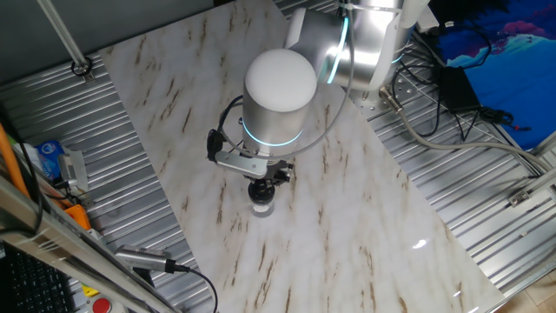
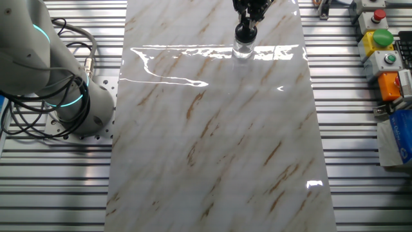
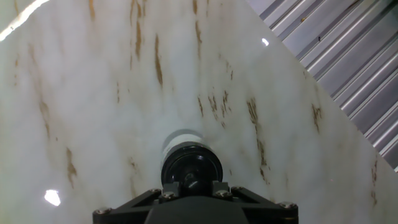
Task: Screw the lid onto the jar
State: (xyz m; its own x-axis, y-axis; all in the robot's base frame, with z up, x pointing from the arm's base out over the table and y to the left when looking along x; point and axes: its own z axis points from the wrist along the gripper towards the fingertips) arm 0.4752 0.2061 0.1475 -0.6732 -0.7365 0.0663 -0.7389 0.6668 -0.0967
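Note:
The jar [image 1: 261, 203] is a small clear glass cylinder standing upright on the marble board [image 1: 347, 235]. On its mouth sits the lid [image 1: 260, 189], a round black cap. My gripper [image 1: 264, 181] comes straight down from above and is shut on the lid. In the other fixed view the lid [image 2: 244, 30] tops the jar [image 2: 243, 49] under the gripper [image 2: 247, 23] at the board's far end. The hand view looks down on the lid [image 3: 191, 165]. A pale sliver of the jar [image 3: 180, 140] shows beyond it. The fingers [image 3: 171, 189] of the gripper [image 3: 193, 185] pinch the lid's raised centre.
Ribbed metal tabletop [image 1: 486, 200] surrounds the marble board. The arm's base [image 2: 77, 103] with cables stands at one side. A button box [image 2: 380, 38] and orange and blue items [image 2: 396, 103] lie along the opposite side. Cables and a blue cloth [image 1: 486, 43] sit beyond the board.

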